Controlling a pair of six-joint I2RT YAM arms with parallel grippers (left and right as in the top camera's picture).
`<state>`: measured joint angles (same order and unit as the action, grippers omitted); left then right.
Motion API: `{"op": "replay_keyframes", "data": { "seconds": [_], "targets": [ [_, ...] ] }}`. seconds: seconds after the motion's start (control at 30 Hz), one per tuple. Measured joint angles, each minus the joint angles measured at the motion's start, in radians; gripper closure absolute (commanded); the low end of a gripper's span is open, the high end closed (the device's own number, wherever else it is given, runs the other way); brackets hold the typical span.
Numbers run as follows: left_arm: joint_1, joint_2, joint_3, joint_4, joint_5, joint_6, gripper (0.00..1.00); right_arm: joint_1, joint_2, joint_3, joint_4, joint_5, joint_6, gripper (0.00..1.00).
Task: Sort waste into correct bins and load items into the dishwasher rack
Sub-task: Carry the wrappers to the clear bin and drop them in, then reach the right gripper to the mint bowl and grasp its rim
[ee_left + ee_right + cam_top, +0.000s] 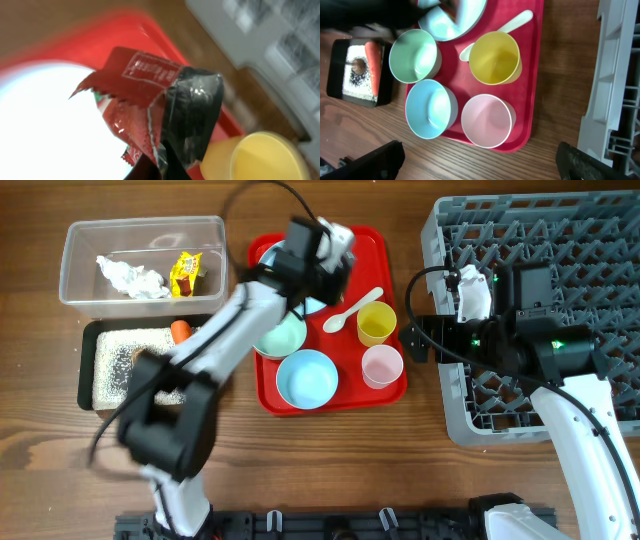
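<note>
My left gripper is shut on a red snack wrapper, just above the light blue plate at the back of the red tray. On that tray stand a green bowl, a blue bowl, a yellow cup, a pink cup and a white spoon. My right gripper hangs open over bare wood between the tray and the grey dishwasher rack.
A clear tub at the back left holds a crumpled tissue and a yellow wrapper. In front of it a black tray holds white grains, a carrot and a brown lump.
</note>
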<state>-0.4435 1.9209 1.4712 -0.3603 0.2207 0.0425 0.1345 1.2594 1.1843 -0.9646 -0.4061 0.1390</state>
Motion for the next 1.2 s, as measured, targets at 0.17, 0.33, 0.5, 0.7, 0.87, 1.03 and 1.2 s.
{"op": "replay_keyframes", "data": {
  "seconds": [0.17,0.33,0.5,0.7,0.87,1.03,1.2],
  "targets": [
    [0.148,-0.209,0.010,-0.121,-0.175,0.000,0.96,0.000,0.000,0.000,0.005,0.000,0.000,0.00],
    [0.367,-0.161,0.014,-0.210,-0.268,0.000,0.96,0.000,0.000,0.000,0.008,0.000,0.000,0.00],
    [0.486,-0.055,0.012,-0.218,-0.288,-0.001,0.22,0.000,0.000,0.000,0.008,0.000,0.000,0.00],
    [0.502,-0.039,0.011,-0.219,-0.291,-0.017,0.01,0.000,0.000,0.000,0.008,0.000,0.000,0.00],
    [0.488,-0.074,0.009,-0.232,-0.264,-0.041,0.00,0.000,0.000,0.000,0.019,0.000,0.000,0.00],
    [0.457,-0.224,0.009,-0.332,-0.112,-0.049,0.00,0.000,0.000,0.000,0.038,0.000,0.000,0.00],
    [0.416,-0.357,0.009,-0.451,0.039,-0.053,0.00,0.000,0.000,0.000,0.054,0.000,-0.001,0.00]
  ]
}}
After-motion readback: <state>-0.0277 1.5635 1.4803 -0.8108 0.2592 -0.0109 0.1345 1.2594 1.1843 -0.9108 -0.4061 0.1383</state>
